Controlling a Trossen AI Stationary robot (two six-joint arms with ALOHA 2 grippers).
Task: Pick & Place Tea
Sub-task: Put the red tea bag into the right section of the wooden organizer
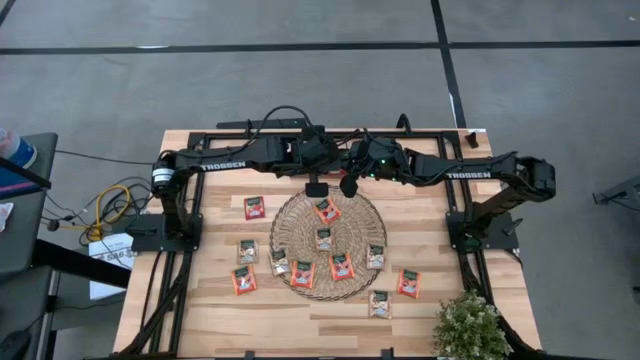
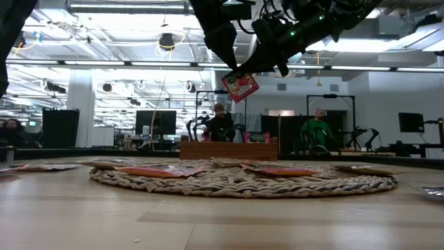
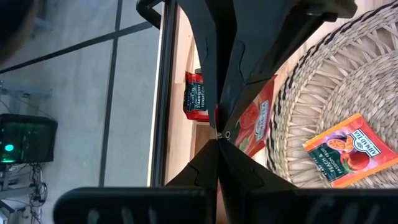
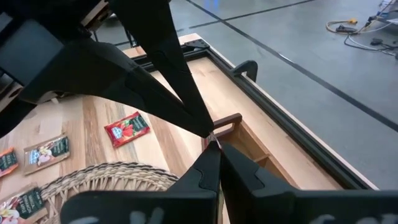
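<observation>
Red sachet [image 2: 240, 85]: lifted clear of the desk [image 1: 420, 320], hanging tilted in the air over the far edge of the mat [image 1: 300, 215], as the low view shows.
Left gripper [image 3: 217, 142]: fingers pressed together; their tips nip the red sachet at one edge, and most of it shows to one side of the tips in the left wrist view.
Right gripper [image 4: 211, 149]: fingers also pressed together, tip to tip with the left pair from the opposite side. The broad printed face of the sachet shows below the two sets of tips.
Arms: both reach in to meet above the middle of the desk, at the far rim of the mat.
Mat sachets [image 1: 324, 238]: several lie flat on the woven mat, red, orange and pale.
Desk sachets [image 1: 254, 207]: more lie on the bare wood beside the mat, on both sides.
Tray [image 2: 229, 150]: brown wood, at the far side of the desk behind the mat.
Plant [image 1: 468, 325]: at the near right corner of the desk.
</observation>
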